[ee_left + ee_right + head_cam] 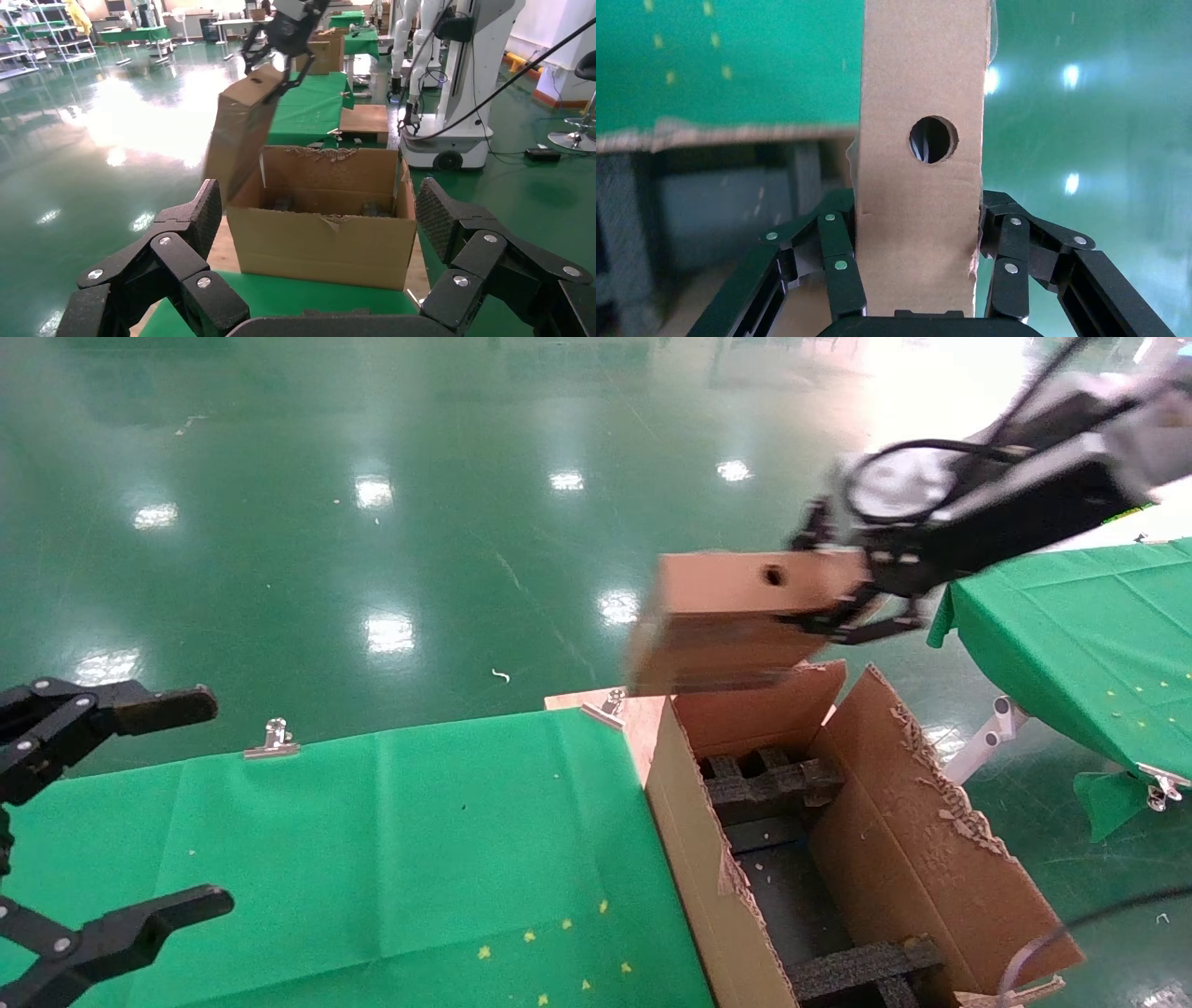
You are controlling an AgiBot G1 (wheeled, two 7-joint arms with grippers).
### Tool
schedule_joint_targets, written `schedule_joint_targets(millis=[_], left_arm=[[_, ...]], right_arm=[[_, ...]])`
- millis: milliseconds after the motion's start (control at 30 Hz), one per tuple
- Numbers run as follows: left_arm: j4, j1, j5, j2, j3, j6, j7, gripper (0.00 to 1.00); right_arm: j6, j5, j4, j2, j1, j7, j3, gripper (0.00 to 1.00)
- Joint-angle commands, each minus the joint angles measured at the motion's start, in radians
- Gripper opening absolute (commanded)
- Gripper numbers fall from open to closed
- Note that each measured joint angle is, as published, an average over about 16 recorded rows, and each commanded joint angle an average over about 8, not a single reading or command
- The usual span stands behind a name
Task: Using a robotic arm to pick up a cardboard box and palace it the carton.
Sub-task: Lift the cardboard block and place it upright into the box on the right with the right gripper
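My right gripper clamps the cardboard box above the carton far flap; I risk snagging it there. Left gripper idle, wide

The small brown cardboard box, with its one round hole, hangs tilted just above the carton's far rim. The carton stands open, flaps ragged, black foam blocks inside.

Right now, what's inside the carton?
The carton holds black foam blocks at both ends, bare floor between. The cardboard box, held by the right gripper, covers its far rim.
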Motion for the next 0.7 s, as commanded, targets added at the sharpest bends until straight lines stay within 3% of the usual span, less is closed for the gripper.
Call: schedule_joint_targets(millis=[33,400,700], left_arm=[[0.0,0.0,0.0,0.0,0.0,0.0,0.0,1.0],[0.0,0.0,0.0,0.0,0.0,0.0,0.0,1.0],[0.0,0.0,0.0,0.0,0.0,0.0,0.0,1.0]], right_arm=[[-0.002,-0.012,0.007,0.036,0.024,0.009,-0.026,0.0],[0.001,0.009,0.138,0.229,0.042,0.106,-0.212,0.0],[0.011,0.051,0.185,0.279,0.027,0.122,-0.274,0.0]])
